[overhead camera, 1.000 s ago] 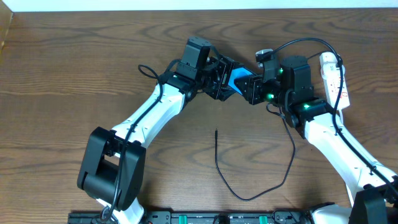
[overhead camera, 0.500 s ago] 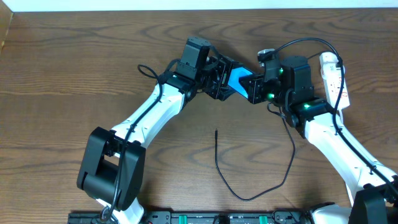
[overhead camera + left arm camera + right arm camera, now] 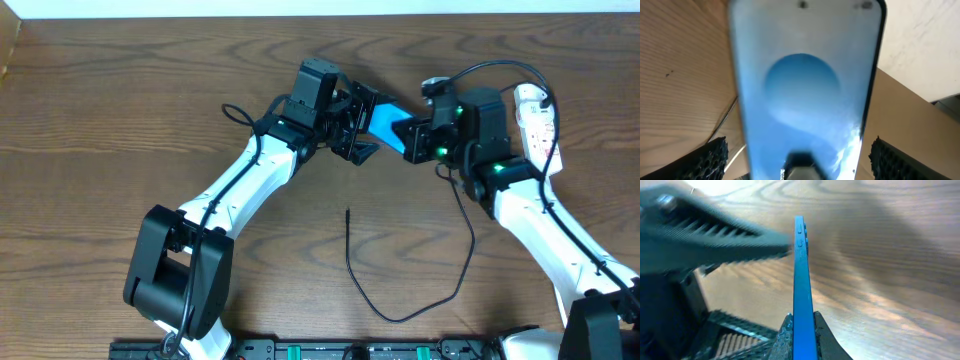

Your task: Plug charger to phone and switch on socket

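The phone (image 3: 384, 121), with a bright blue screen, is held on edge above the table between the two arms. My right gripper (image 3: 407, 134) is shut on its end; the right wrist view shows both jaws (image 3: 800, 330) pressed on the thin blue edge (image 3: 800, 275). My left gripper (image 3: 366, 126) is open, a finger either side of the phone's other end. In the left wrist view the screen (image 3: 805, 90) fills the frame and the fingers (image 3: 800, 162) stand apart from it. The charger cable (image 3: 400, 318) lies loose on the table, its plug tip (image 3: 347, 213) free. The white socket strip (image 3: 540, 125) lies at the right.
The charger cable loops from the front middle of the table up along my right arm (image 3: 530, 215). The left arm (image 3: 240, 185) crosses the table diagonally. A pale edge (image 3: 6, 50) shows at the far left. The table's far edge runs along the top.
My left gripper has opened off the phone. My right gripper has shifted slightly to the right with the phone in it. The charger cable has not moved.
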Action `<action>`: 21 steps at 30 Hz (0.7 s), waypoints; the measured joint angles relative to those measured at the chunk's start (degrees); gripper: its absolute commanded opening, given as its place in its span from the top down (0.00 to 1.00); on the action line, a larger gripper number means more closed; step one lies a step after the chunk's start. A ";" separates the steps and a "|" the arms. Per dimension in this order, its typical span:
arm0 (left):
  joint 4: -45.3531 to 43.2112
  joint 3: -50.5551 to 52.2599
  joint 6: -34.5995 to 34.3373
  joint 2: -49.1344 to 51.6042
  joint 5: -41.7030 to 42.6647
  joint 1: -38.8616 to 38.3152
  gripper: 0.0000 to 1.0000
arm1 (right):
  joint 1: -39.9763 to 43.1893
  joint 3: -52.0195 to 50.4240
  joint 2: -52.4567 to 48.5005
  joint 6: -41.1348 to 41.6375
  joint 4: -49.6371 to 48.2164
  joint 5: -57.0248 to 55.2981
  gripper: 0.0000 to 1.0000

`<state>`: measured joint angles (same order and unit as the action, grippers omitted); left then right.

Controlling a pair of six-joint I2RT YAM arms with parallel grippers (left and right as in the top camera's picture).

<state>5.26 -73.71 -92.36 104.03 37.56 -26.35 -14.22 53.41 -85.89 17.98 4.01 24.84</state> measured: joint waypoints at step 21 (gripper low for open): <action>-9.40 0.00 0.04 0.00 4.76 7.82 0.09 | 11.87 0.02 0.00 47.54 -10.29 7.54 0.98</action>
<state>-4.14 -73.71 -92.31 104.03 42.33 -18.52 -2.35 53.43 -85.89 65.52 -6.28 32.38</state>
